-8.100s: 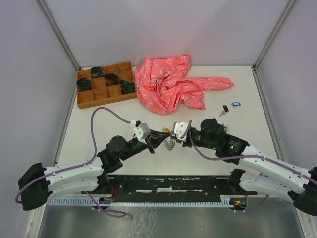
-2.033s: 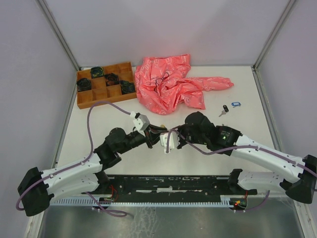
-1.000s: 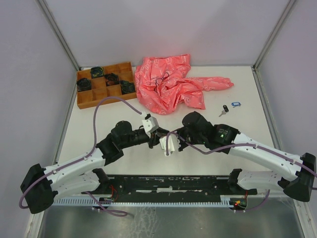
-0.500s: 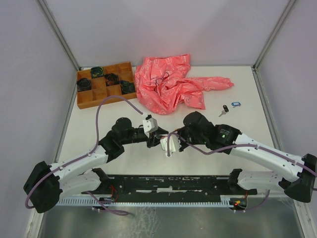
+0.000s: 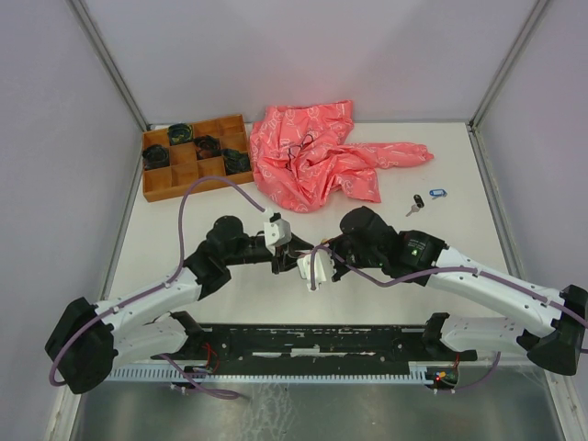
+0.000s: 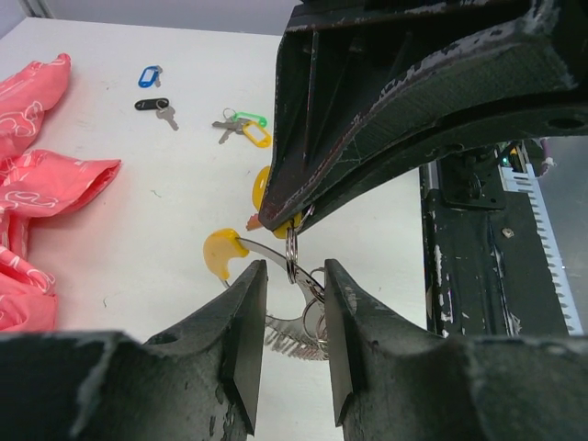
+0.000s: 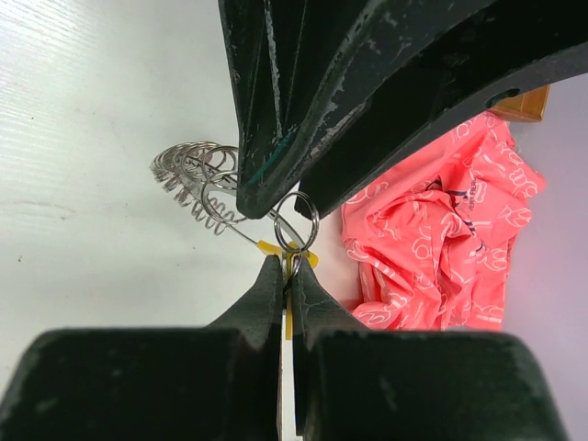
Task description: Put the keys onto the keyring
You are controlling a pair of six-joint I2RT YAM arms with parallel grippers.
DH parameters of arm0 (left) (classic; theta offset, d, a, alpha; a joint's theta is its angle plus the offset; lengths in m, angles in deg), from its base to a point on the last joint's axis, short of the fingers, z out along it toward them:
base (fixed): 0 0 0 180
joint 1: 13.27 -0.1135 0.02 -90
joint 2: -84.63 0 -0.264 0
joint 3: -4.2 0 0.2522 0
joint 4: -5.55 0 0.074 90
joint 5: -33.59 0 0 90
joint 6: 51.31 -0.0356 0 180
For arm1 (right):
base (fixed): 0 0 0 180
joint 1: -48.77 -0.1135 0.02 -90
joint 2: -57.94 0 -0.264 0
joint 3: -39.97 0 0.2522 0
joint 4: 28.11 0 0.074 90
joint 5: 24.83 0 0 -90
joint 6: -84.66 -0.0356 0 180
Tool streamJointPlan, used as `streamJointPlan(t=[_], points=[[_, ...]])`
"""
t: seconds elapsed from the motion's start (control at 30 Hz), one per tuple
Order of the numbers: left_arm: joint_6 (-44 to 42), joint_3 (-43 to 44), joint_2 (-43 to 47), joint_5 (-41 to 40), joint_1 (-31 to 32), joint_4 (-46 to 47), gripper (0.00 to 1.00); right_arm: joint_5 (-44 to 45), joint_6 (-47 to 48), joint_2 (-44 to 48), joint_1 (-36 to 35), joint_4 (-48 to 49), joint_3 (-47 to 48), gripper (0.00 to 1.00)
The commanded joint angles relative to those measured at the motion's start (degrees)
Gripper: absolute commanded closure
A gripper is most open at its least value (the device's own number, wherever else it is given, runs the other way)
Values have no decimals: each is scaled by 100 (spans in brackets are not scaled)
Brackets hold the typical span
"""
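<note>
My right gripper [image 5: 312, 266] [image 7: 288, 262] is shut on a key's yellow tag [image 7: 287, 322], whose small split ring [image 7: 297, 219] stands just above the fingertips. The keyring [image 7: 197, 179] of silvery coiled wire hangs beside it, with its yellow segment [image 6: 223, 253] in the left wrist view. My left gripper [image 5: 287, 257] [image 6: 289, 276] is open, and its jaws straddle the keyring's wire and the split ring [image 6: 290, 253]. A blue-tagged key [image 5: 437, 193] and a black-tagged key [image 5: 418, 201] lie on the table at the right. A green-tagged and a yellow-tagged key [image 6: 246, 127] lie together nearby.
A crumpled pink cloth [image 5: 317, 156] lies at the back centre. A wooden compartment tray [image 5: 184, 170] with dark coiled bundles sits at the back left. The black base rail [image 5: 312, 338] runs along the near edge.
Over the last two seconds my left gripper has turned a little beside the right gripper's tips. In the last half second almost nothing has moved.
</note>
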Motion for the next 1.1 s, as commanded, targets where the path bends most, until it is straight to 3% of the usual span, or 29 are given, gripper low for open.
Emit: streamJointPlan(t=[0.0, 0.4, 0.47, 0.67, 1.07], points=[[158, 251, -60, 217, -31, 397, 63, -110, 56, 86, -4, 226, 190, 99], [530, 342, -202, 79, -34, 520, 67, -104, 50, 9, -17, 209, 211, 99], [563, 355, -227, 68, -32, 496, 71, -103, 46, 9, -13, 209, 212, 99], [608, 398, -246, 26, -33, 288, 97, 24, 16, 62, -15, 162, 196, 99], [1773, -2, 260, -845, -26, 1112, 97, 416, -361, 587, -16, 480, -511, 99]])
